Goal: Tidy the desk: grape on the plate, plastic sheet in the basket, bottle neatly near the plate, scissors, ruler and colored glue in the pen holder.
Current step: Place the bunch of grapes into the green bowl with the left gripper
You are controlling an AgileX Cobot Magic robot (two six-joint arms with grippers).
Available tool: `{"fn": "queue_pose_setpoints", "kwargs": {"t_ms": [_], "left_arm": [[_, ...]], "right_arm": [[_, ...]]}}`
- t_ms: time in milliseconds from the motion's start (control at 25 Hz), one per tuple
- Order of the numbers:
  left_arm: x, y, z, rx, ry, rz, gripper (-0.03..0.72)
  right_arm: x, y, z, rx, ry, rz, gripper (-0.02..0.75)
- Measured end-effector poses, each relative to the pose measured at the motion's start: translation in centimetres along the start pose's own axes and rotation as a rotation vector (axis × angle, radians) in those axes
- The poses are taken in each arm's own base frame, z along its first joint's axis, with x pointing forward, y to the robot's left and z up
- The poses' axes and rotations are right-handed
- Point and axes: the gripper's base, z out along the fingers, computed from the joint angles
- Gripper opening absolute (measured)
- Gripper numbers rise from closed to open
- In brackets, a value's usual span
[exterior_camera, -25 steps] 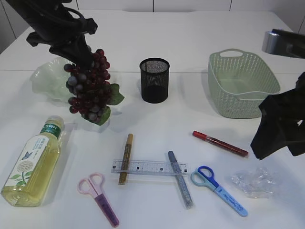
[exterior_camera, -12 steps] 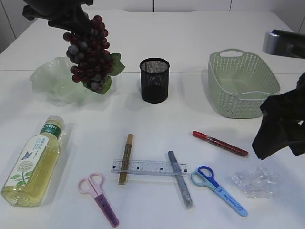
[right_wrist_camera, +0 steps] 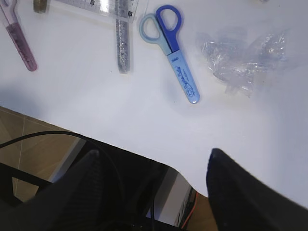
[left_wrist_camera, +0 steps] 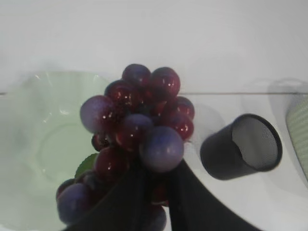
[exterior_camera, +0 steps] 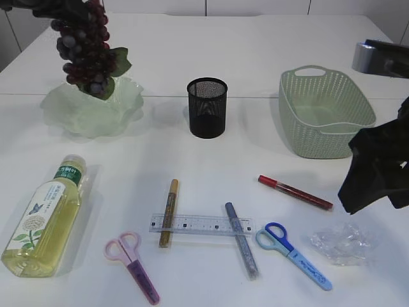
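Now left end effector (left_wrist_camera: 154, 192) gripping grape (exterior_camera: 86, 51) above plate (exterior_camera: 64, 115).

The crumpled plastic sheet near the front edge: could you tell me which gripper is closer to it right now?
Right. The right gripper hangs open high over the table's front edge, while the left gripper is across the table, holding the grape bunch over the plate.

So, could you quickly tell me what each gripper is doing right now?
Left gripper: closed on the grape bunch, held above the plate.
Right gripper: open, holding nothing.
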Motion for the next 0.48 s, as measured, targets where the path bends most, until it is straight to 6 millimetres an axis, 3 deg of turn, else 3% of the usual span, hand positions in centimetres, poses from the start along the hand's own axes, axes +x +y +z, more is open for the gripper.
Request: {"fn": "queue_pose_setpoints", "kwargs": {"t_ms": [240,480], "left_arm": [[-1.4,2.3,-0.3,-0.042,-0.114,-0.028,0.084],[-0.3,4.1,3.6,-0.072,-0.090,-0.049,0.085]], "right_arm": [[0.0,0.0,0.0,0.000,0.000,0.000,0.529],[0.0,0.0,0.0,0.000,0.000,0.000,0.529]]}}
